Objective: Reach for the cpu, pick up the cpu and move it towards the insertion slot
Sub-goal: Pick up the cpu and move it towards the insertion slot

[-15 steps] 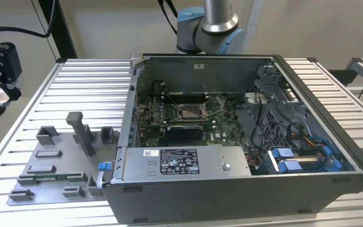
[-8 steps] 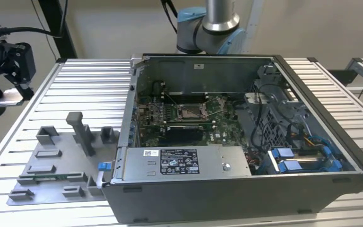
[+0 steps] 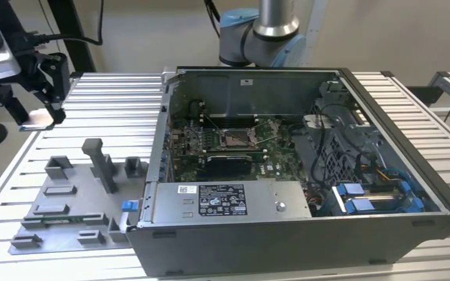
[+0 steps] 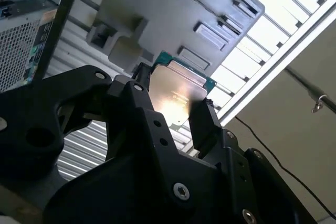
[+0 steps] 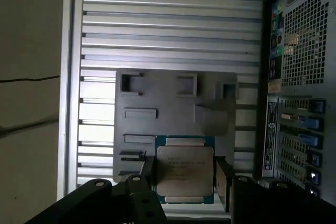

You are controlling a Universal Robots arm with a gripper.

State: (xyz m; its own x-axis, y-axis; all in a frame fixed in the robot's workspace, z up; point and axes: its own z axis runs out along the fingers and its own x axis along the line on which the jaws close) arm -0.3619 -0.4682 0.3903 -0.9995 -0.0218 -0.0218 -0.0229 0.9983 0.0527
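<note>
Gripper [image 5: 186,179] is pinching the cpu [image 5: 185,169] by two opposite edges. Black fingers [image 5: 223,184] are sitting closed down to chip width, one on each side, and nothing else is touching the chip. In both wrist views the brushed silver lid is facing the cameras, catching a glare, with a thin green rim showing around it. In the exterior view the gripper [image 3: 37,120] is hanging at roughly 9 o'clock, over the outer edge of the slatted aluminium table [image 3: 108,99], with the chip level between the fingertips. The insertion slot [image 3: 234,139] is lying well apart from it, toward 3 o'clock from the gripper, inside the open computer case [image 3: 412,199]. It's a square metal frame with a dark centre and thin wire levers, sitting on the green board [image 3: 276,158]. The case's near wall is standing between gripper and slot, and the case top is showing open. The grey power supply box [image 3: 225,199] is sitting at 6 o'clock from the slot, with a blue-tabbed drive bay at 4 o'clock. The grey moulded fixture tray [image 3: 77,202], with its ribbed pockets and one upright post, is lying on the table at 6 o'clock from the gripper, clear of the chip.
</note>
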